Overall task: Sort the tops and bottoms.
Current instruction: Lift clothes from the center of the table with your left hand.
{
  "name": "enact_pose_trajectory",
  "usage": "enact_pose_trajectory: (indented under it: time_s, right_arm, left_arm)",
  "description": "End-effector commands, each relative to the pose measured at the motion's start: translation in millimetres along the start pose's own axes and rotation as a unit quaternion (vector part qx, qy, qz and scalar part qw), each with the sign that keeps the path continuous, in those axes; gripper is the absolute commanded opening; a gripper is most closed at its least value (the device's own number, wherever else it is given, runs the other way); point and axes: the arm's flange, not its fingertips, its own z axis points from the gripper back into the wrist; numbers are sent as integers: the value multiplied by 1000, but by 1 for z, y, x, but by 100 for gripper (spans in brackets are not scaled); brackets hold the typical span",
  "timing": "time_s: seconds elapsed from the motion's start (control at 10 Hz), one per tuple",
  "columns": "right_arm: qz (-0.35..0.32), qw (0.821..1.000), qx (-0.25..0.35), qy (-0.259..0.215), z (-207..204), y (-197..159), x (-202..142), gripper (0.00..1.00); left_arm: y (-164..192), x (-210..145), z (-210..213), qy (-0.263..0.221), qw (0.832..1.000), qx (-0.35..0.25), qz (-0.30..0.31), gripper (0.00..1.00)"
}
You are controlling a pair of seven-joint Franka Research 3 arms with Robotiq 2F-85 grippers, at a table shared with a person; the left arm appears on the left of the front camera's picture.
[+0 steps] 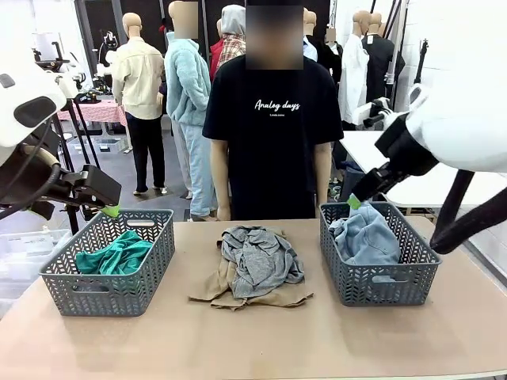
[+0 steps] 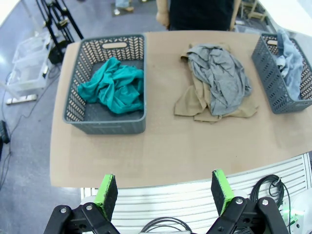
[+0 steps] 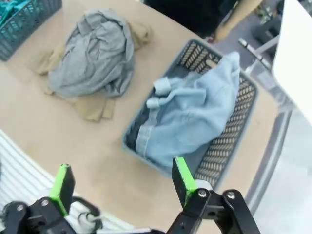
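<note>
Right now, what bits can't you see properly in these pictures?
- Front view: most of the khaki top lies under the grey top.
- Right wrist view: the floor of the right basket is mostly covered by the denim bottoms.
- Left wrist view: the picture's edge cuts off one side of that basket.

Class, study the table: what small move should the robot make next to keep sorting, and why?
Probably lower the open left tool onto the grey top, which lies uppermost on the khaki top. The teal top is already in the left basket and the denim bottoms in the right basket, so only that pile remains.
</note>
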Motion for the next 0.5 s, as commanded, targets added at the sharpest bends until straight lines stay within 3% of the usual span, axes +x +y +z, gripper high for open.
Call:
enact_pose_trajectory:
  time_s: [0.0,0.3,0.4]
  right_arm:
    - [-35,999,-1,10,-2,-1,-16,100]
    - [-52,997,-32,-38,-52,-1,-6,100]
    - [-33,999,-2,-1,-5,-6,-12,100]
  left_arm:
    - [2,0,3,6,1000,-8,-8,100]
    - [2,0,3,6,1000,-8,-8,100]
    - [2,0,3,6,1000,-8,-8,100]
